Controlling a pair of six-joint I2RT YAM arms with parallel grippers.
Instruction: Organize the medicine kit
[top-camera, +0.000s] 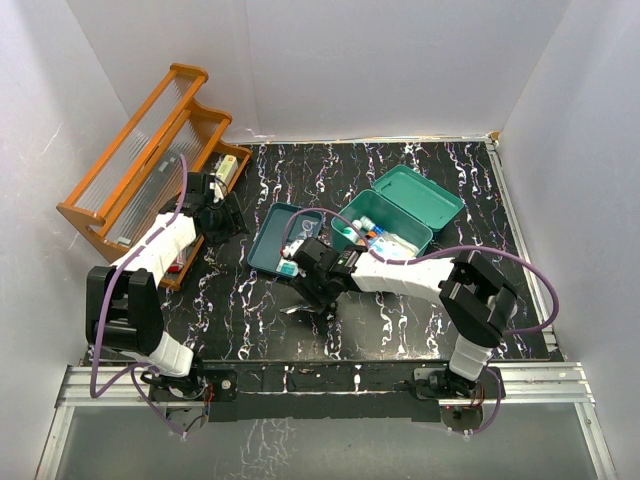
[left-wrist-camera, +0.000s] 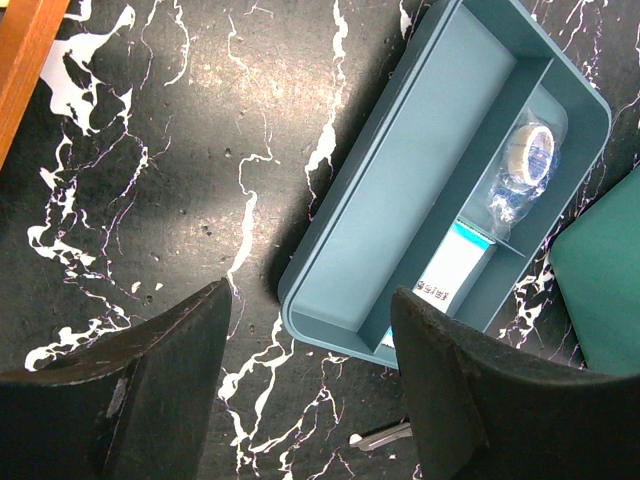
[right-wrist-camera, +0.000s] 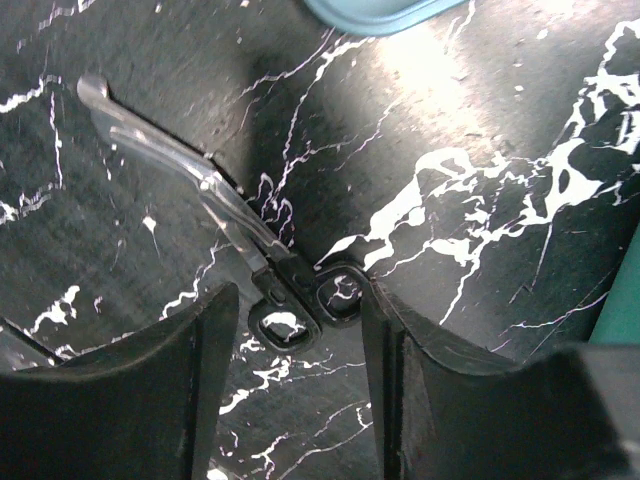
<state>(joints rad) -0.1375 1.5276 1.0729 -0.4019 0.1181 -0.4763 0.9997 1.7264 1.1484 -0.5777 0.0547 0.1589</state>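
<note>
On the black, white-veined marble-patterned table (top-camera: 420, 320), the orange wooden tiered rack (top-camera: 130, 170) was stood against the far left wall, out of the working area. The teal-green rectangular plastic medicine kit (top-camera: 425, 200) was set right of centre toward the far side. Its hinged lid was open so that the contents could be reached.

A shallow teal divided insert tray (left-wrist-camera: 430, 170) was laid just left of the kit, apparently placed there for sorting. A bagged roll of tape (left-wrist-camera: 525, 160) and a small white-and-teal carton (left-wrist-camera: 455, 265) were seen in its narrow side compartments.

The left gripper (left-wrist-camera: 310, 310) was held above the table between rack and tray, its fingers spread wide with nothing between them. The right gripper (right-wrist-camera: 298, 300) was positioned low by the tray's near end, over small black-handled steel scissors (right-wrist-camera: 230, 215) lying flat on the table. Its fingers were set moderately apart, bracketing the two handle loops. Whether a pad was touching a loop could not be told, and the scissors were judged not yet lifted.
</note>
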